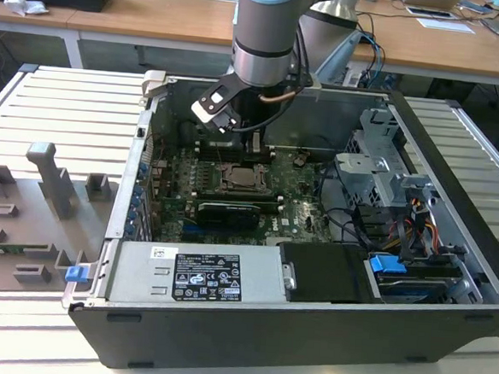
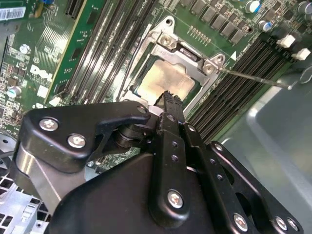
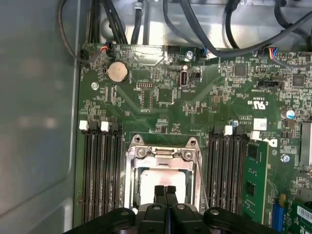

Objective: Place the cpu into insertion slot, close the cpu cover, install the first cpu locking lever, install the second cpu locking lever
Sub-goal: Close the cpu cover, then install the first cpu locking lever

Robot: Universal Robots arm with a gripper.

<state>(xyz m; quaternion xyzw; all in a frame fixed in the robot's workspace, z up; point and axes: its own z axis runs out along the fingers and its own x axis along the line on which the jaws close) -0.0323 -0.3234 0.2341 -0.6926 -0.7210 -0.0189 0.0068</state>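
The hand (image 3: 165, 191) — fingers pressed together, gripping nothing — is positioned over the cpu (image 3: 152, 181). The cpu lies seated in the insertion slot (image 3: 135, 142), framed by the lowered cpu cover (image 3: 191, 170).

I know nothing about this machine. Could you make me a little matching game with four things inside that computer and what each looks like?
1 cpu
2 coin battery
3 memory slots
4 gripper

a long, narrow, black
b round, silvery
c black, shut, just above the cpu
d pale square framed by the cpu cover

Pairs: 1-d, 2-b, 3-a, 4-c
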